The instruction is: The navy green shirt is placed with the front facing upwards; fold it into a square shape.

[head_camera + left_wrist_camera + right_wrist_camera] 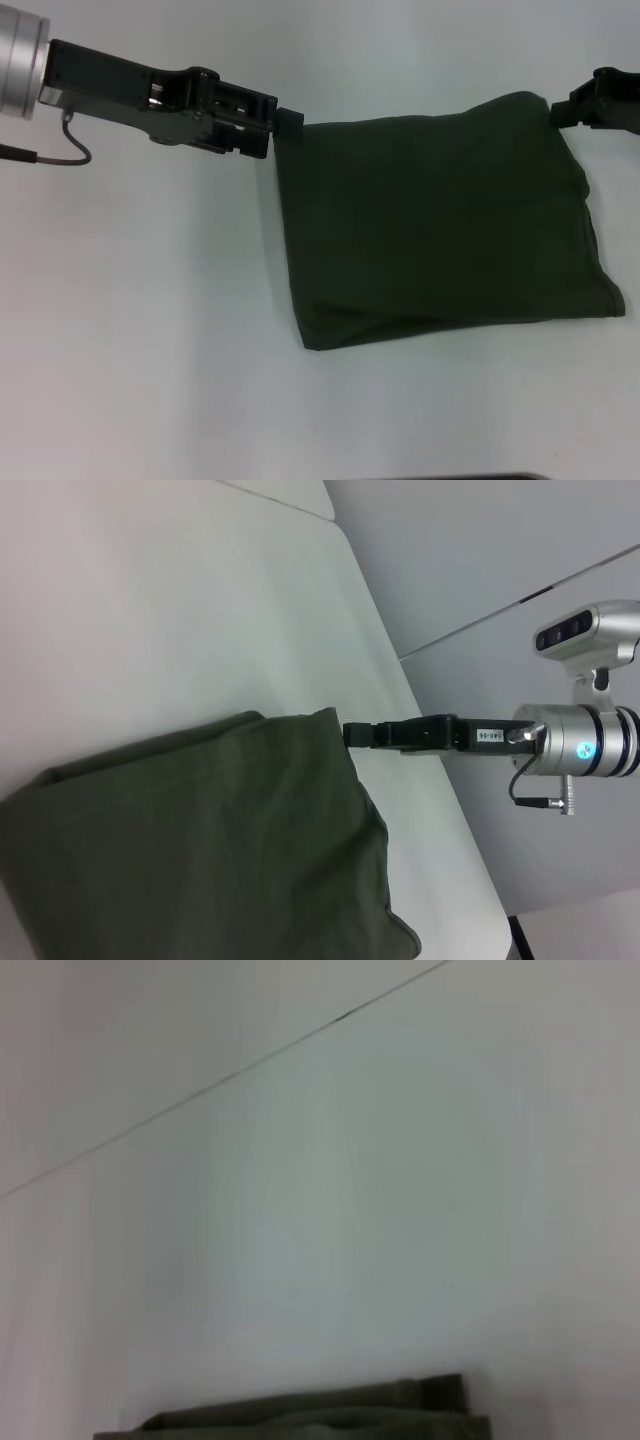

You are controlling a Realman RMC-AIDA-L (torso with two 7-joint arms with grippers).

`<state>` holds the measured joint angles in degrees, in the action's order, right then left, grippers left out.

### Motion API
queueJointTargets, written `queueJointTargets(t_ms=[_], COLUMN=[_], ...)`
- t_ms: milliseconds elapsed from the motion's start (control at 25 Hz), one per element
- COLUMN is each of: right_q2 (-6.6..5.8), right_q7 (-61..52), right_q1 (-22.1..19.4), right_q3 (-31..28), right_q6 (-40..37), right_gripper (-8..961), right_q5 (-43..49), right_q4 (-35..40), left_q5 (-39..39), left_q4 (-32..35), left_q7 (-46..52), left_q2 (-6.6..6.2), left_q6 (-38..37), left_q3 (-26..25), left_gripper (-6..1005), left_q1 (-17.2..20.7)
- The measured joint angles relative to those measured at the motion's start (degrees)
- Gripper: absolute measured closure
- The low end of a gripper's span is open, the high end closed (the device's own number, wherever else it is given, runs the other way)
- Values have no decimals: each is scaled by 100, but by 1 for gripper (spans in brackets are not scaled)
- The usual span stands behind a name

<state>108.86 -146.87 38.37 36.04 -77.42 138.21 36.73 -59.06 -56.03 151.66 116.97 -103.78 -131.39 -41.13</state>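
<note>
Nearest the head camera, the lower part of the frame is bare white counter (150,380). Above it, right of centre, lies the navy green shirt (440,220), folded into a rough square with its plain side up; layered edges show along its lower left border, and no lettering is visible. At the shirt's upper left corner the left gripper (288,124) comes in from the upper left of the frame, its fingers partly open at the cloth corner. At the upper right corner the right gripper (558,110) enters from the right edge and meets the shirt; whether its fingers are wide or pinched on the fabric I cannot tell there. A dark cable (60,140) hangs below the left arm's wrist near the left edge. The left wrist view adds what the head view lacks: the right gripper seen side-on at mid-frame, its tips touching the shirt's corner, with the counter's far edge and grey floor (480,560) behind it. The right wrist view shows only a thin stack of folded green edges at its lower border, under a wide stretch of pale surface crossed by one thin dark line.
</note>
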Motion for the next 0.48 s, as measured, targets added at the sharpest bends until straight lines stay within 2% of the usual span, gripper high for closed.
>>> queueJointTargets(t_ms=[160, 320, 400, 480], right_q2=[-94, -189, -177, -109], right_q7=[8, 128, 209, 249], right_q1=[-46, -130, -147, -153], right_q3=[-25, -44, -39, -15], right_q6=[-258, -331, -219, -44], right_gripper=[873, 797, 759, 721], right_q5=[32, 13, 28, 33], right_q4=[63, 109, 74, 38], left_q5=[0, 0, 0, 0], left_q4=[3, 5, 5, 5], left_q7=[-3, -8, -13, -14], left_q2=[-6, -8, -5, -4], left_q6=[-2, -2, 9, 28], left_q3=[0, -7, -9, -9], left_gripper=[336, 336, 336, 336], left_q1=[-8, -9, -9, -9])
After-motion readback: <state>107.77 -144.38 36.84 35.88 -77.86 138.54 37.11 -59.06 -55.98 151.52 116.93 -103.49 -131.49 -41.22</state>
